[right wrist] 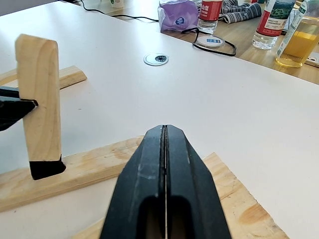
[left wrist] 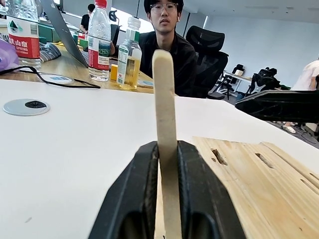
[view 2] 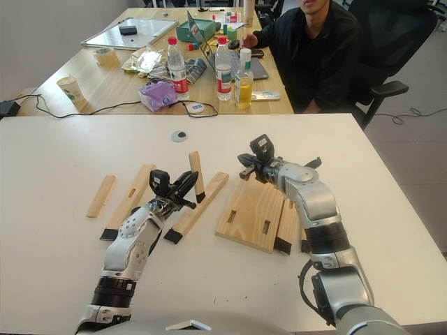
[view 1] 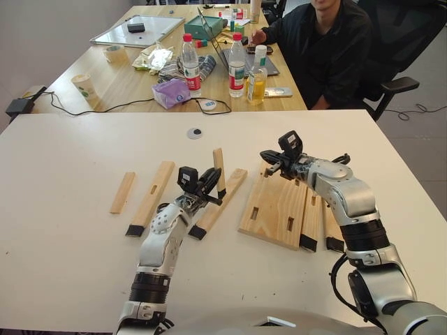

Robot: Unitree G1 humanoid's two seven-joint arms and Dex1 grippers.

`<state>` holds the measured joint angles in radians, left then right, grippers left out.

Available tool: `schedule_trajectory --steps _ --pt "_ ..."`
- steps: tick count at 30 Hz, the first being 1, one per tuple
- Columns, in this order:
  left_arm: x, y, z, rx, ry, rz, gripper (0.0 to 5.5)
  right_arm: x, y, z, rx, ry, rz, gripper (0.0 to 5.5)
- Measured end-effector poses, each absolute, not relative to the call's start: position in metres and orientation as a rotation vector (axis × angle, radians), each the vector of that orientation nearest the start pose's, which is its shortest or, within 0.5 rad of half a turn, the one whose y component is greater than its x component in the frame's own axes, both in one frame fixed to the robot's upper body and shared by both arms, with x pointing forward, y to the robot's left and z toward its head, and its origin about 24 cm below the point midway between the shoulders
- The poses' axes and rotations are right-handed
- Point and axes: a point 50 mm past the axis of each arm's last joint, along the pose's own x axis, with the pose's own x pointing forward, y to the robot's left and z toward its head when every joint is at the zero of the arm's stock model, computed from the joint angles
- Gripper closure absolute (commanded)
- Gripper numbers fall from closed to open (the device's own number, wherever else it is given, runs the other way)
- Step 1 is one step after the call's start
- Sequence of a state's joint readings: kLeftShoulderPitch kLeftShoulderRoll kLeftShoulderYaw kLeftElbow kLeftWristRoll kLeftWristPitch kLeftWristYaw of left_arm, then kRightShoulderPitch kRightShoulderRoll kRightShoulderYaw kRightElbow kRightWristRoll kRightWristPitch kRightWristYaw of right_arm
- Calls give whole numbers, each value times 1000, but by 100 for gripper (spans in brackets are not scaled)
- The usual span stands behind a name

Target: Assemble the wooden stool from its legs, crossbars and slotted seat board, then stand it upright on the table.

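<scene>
The left claw (view 1: pixel 211 185) is clamped on a short wooden piece (view 1: pixel 219 166), holding it nearly upright above the counter (view 1: pixel 63 237). The right claw (view 1: pixel 268 163) is clenched on nothing at the 12 o'clock edge of the slotted seat board (view 1: pixel 269 209), which lies flat at 3 o'clock from the left claw. A slotted bar (view 1: pixel 151 195) and a shorter stick (view 1: pixel 123 192) lie loose at 9 o'clock. Nothing looks joined, so I judge every joint and the standing-up remain.

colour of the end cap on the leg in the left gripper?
Black cap on the pale wooden leg; right wrist view shows it best.
</scene>
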<state>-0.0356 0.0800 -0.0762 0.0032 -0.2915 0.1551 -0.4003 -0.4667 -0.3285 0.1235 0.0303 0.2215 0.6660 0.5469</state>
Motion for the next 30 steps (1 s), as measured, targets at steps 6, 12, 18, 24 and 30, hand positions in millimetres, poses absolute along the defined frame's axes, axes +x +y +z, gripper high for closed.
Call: schedule_trajectory --steps 6,12,18,24,30 --pt "231 110 36 -165 65 -494 512 313 -131 110 -132 283 707 550" --pt "212 111 31 -106 46 -554 512 309 -134 132 -99 153 712 550" --pt "206 131 19 -13 -78 -572 512 313 -137 158 -43 -9 698 550" --pt "202 146 10 54 -168 -549 512 312 -130 159 -16 -27 724 550" --pt "205 149 4 70 -201 -557 512 311 -126 161 -7 -49 747 550"
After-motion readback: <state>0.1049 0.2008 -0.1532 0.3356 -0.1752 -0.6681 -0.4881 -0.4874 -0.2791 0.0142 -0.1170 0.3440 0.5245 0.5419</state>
